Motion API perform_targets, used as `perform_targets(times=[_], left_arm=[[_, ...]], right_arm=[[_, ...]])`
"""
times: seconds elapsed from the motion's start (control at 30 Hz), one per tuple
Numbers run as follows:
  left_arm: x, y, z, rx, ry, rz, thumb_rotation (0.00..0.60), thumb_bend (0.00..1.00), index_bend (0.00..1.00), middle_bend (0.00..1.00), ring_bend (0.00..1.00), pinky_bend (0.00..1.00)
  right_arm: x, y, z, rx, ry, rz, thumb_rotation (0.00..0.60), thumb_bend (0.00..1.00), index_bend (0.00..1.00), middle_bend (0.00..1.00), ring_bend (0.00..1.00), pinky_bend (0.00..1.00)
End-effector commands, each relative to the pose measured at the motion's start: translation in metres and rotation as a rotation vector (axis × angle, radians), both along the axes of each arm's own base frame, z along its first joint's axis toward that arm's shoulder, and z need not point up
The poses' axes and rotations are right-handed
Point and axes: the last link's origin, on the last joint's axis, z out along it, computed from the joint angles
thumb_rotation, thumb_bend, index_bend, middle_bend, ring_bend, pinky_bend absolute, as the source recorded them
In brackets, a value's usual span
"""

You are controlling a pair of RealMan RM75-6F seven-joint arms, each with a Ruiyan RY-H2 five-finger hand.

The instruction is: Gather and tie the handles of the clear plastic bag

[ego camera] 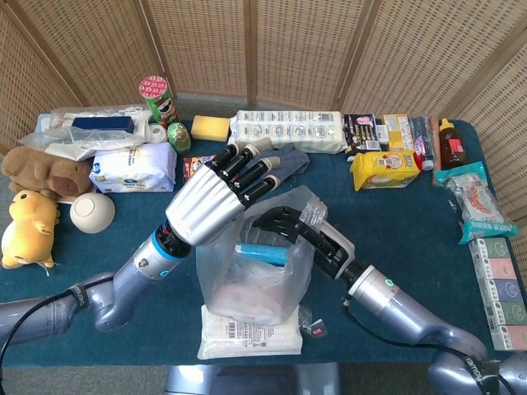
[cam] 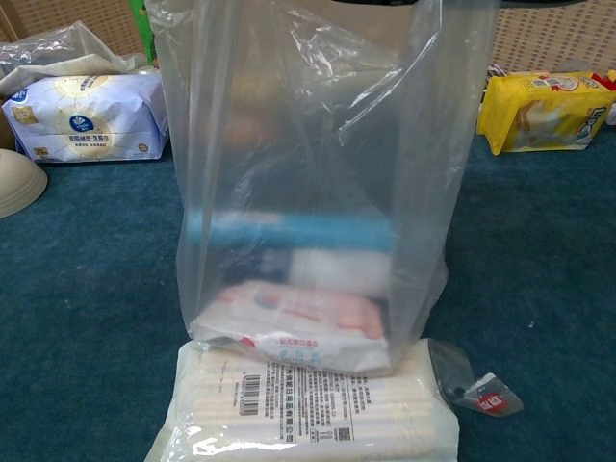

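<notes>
The clear plastic bag (ego camera: 255, 276) stands upright at the table's front middle, with a blue tube and a pink pack inside it. In the chest view the bag (cam: 308, 173) fills the centre and rests partly on a flat white packet (cam: 308, 409). My right hand (ego camera: 300, 234), black, grips the bag's right handle (ego camera: 311, 212) at the rim. My left hand (ego camera: 221, 193) hovers over the bag's left rear rim with its fingers stretched out and apart, holding nothing I can see. Neither hand shows clearly in the chest view.
Behind the bag lie a grey cloth (ego camera: 280, 160), a long white pack (ego camera: 286, 129) and a yellow snack bag (ego camera: 383, 169). At the left are a tissue pack (ego camera: 132, 169), a green can (ego camera: 154, 95), a white bowl (ego camera: 92, 211) and plush toys (ego camera: 29, 226). A small packet (ego camera: 313, 327) lies by the bag's right foot.
</notes>
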Motion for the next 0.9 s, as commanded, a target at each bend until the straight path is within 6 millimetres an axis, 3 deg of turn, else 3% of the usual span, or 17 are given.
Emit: perform_targets(times=[0.03,0.9], left_arm=[[0.003,0.001,0.001,0.003,0.002,-0.001,0.600,0.11,0.42,0.35,0.19,0.33],[0.040,0.006,-0.016,0.020,0.100,-0.032,0.600,0.11,0.40,0.34,0.18,0.33]], right_arm=[[0.002,-0.001,-0.002,0.000,-0.001,-0.004,0.252,0.08,0.31,0.30,0.20,0.09],[0.014,0.001,-0.004,-0.013,-0.021,0.009,0.252,0.08,0.31,0.30,0.19,0.09]])
